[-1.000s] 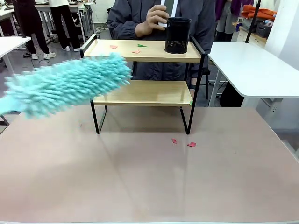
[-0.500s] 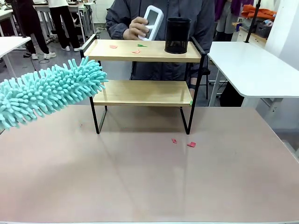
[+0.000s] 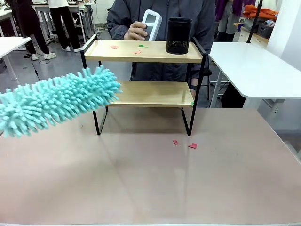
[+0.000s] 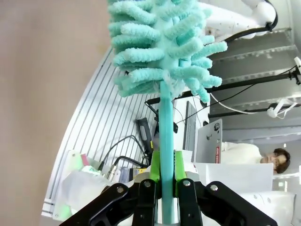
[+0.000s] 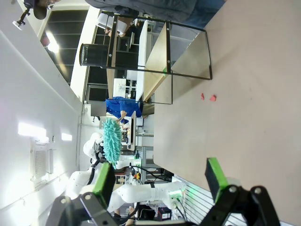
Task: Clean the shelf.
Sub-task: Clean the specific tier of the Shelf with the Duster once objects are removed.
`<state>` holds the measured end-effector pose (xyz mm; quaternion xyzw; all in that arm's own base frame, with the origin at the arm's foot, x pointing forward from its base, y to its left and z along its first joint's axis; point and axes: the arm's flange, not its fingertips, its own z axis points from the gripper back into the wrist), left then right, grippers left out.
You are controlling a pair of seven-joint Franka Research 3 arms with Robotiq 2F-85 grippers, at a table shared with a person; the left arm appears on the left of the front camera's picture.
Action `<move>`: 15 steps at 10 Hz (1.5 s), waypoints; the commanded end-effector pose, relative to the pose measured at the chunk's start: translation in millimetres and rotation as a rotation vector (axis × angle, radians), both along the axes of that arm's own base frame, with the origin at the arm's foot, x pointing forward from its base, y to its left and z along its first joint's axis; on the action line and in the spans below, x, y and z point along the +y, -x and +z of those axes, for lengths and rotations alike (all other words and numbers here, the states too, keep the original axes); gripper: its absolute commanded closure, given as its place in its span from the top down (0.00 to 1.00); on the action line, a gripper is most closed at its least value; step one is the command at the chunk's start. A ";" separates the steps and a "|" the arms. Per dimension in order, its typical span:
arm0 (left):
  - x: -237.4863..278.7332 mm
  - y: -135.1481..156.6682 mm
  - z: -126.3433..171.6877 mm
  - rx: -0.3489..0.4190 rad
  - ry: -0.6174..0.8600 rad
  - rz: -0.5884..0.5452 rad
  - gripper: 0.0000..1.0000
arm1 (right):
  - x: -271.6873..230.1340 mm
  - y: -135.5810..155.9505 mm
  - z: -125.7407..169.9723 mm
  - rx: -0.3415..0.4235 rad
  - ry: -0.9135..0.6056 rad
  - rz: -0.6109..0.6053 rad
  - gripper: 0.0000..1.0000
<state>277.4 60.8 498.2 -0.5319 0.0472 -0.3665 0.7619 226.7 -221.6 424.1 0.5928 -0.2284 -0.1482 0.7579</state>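
**A:** What sits at the left of the front view?

**B:** A teal fluffy duster (image 3: 56, 99). It slants up from the left edge toward the middle. Its tip covers the left end of the shelf's (image 3: 146, 94) lower board, but I cannot tell whether it touches.

**A:** And where is the shelf?

**B:** It is at upper centre, standing on the far part of the pinkish tabletop (image 3: 141, 188). A person is right behind it.

**A:** Is anything on the top board?

**B:** At its left half lie small paper scraps, two pink ones (image 3: 114, 46) and a green one (image 3: 142, 45). Above them the person's hand (image 3: 136, 32) holds a white device (image 3: 151, 20). A black mesh cup (image 3: 179, 35) stands upright at the board's right end.

**A:** And lower down?

**B:** Two red scraps (image 3: 192, 146) lie on the tabletop, below the shelf's right front leg and apart from it.

**A:** What about the left jaws?

**B:** In the left wrist view they are narrow. The green pads (image 4: 155, 165) are clamped on the duster's teal handle (image 4: 166, 122), which runs straight up the middle of the frame to the fluffy head at the top.

**A:** And the right jaws?

**B:** In the right wrist view they are spread wide along the bottom edge with nothing between them. The shelf appears turned sideways at the upper centre of that frame, well apart from them.
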 end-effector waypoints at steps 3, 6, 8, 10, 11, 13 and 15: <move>-86.4 -1.7 -1.2 0.026 -0.087 0.027 0.12 | -0.6 -1.9 1.8 -0.038 0.000 0.000 1.00; -151.0 -18.2 -9.2 -0.033 -0.195 0.027 0.12 | -0.6 -1.9 1.8 -0.038 0.000 0.000 1.00; -187.4 -38.3 -14.2 -0.098 -0.261 0.110 0.12 | -0.6 -1.9 1.8 -0.038 0.000 0.000 1.00; -207.5 -55.7 -14.8 -0.142 -0.260 0.252 0.12 | -0.6 -1.9 1.8 -0.038 0.000 0.000 1.00; -216.9 -65.8 -14.3 -0.143 -0.238 0.314 0.12 | -0.6 -1.9 1.8 -0.038 0.000 0.000 1.00; -229.6 -79.7 -15.2 -0.156 -0.233 0.317 0.12 | -0.6 -1.9 1.8 -0.038 0.000 0.000 1.00; -246.6 -99.1 -18.0 -0.174 -0.244 0.301 0.12 | -0.6 -1.9 1.8 -0.038 0.000 0.000 1.00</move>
